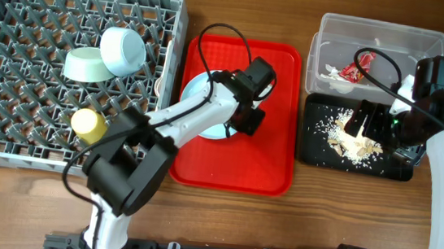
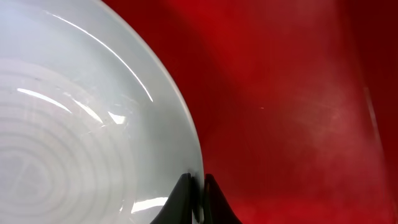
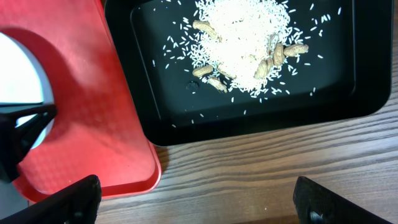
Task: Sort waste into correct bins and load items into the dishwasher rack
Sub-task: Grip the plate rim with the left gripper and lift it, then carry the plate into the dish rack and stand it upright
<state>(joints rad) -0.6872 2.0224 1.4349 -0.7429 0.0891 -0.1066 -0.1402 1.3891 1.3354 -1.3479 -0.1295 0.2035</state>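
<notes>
The round pale plate [image 1: 194,87] lies on the red serving tray [image 1: 273,146]. My left gripper [image 2: 198,193] is shut on the plate's right rim [image 2: 81,112], seen in the overhead view [image 1: 247,120]. My right gripper [image 3: 196,205] is wide open and empty, hovering over the black tray [image 1: 318,146] with its rice-like scraps [image 1: 347,141] [image 3: 245,37]. The clear tub [image 1: 394,35] holds the red wrapper [image 1: 351,70] and white napkin [image 1: 333,72]. The grey rack [image 1: 9,133] holds the green bowl [image 1: 87,66], pale blue bowl [image 1: 123,50] and yellow cup [image 1: 87,122]. I cannot make out the spoon or fork.
The red tray sits between the rack and the two bins, its corner close to the black tray [image 3: 155,93]. A few peanuts lie among the rice. Black cables loop over the red tray and the clear tub. Bare wooden table runs along the front.
</notes>
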